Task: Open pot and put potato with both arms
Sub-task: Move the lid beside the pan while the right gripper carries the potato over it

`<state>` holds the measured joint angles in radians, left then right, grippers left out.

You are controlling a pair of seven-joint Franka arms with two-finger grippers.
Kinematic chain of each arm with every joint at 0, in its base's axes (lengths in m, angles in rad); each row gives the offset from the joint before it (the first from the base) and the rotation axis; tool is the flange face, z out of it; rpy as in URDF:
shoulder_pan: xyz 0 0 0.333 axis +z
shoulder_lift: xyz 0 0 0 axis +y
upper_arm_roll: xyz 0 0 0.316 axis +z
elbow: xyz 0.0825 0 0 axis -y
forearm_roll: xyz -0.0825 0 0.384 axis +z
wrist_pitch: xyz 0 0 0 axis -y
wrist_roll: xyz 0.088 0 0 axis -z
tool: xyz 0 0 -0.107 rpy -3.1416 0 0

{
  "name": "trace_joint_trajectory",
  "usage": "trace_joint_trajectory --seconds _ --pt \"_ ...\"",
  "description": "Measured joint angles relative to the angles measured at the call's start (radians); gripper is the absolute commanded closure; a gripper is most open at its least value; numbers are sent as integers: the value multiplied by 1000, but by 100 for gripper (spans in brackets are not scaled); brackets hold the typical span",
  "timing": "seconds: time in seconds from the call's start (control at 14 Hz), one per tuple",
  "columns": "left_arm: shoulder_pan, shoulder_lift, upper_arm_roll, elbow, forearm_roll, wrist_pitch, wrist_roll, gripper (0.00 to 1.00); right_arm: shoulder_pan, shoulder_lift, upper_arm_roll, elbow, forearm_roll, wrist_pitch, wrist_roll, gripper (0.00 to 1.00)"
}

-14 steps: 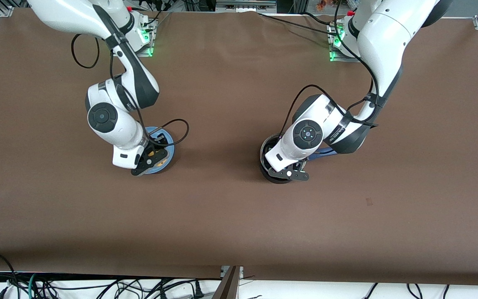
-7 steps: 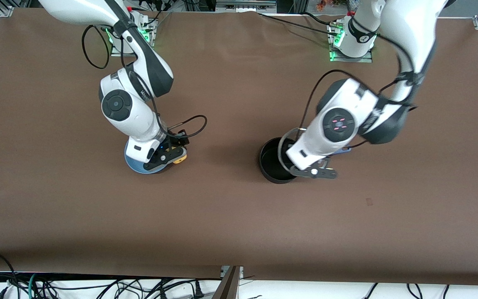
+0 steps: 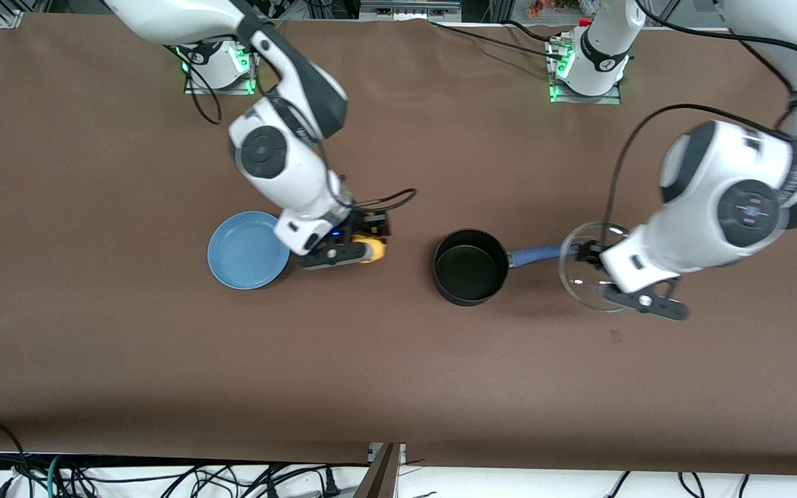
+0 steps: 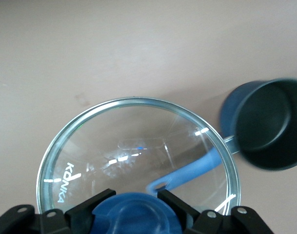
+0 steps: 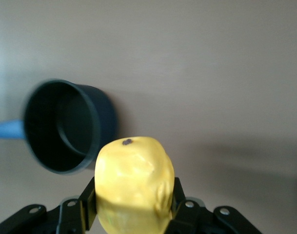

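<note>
The black pot (image 3: pixel 471 266) stands uncovered on the table, its blue handle (image 3: pixel 533 256) pointing toward the left arm's end. My left gripper (image 4: pixel 135 207) is shut on the blue knob (image 4: pixel 136 219) of the glass lid (image 3: pixel 587 270) and holds it over the tip of the handle. My right gripper (image 5: pixel 133 195) is shut on the yellow potato (image 3: pixel 373 249), over the bare table between the blue plate and the pot. The right wrist view shows the pot (image 5: pixel 65 126) close ahead of the potato (image 5: pixel 133 180). In the left wrist view the pot (image 4: pixel 270 124) lies off to one side of the lid (image 4: pixel 138 141).
A blue plate (image 3: pixel 250 250) with nothing on it lies toward the right arm's end of the table. Brown table cover (image 3: pixel 398 373) spreads all round. Cables hang below the table's edge nearest the front camera (image 3: pixel 163 477).
The left gripper lifted the lid off the pot and carried it toward the left arm's end. The right gripper lifted the potato off the blue plate and moved it toward the pot.
</note>
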<state>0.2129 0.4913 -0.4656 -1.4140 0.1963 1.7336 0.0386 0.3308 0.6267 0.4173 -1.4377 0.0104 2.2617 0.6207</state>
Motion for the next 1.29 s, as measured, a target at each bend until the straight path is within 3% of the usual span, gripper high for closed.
trace_joint_trajectory --seconds 0.5,0.86,1.29 --pt "215 4 8 -75 0 44 260 100 148 227 -10 151 -23 335 321 75" --pt "266 19 9 -194 34 211 305 100 242 294 -77 174 -23 419 390 75" --pt "312 127 10 -214 49 310 341 100 283 370 -100 214 -23 469 400 74"
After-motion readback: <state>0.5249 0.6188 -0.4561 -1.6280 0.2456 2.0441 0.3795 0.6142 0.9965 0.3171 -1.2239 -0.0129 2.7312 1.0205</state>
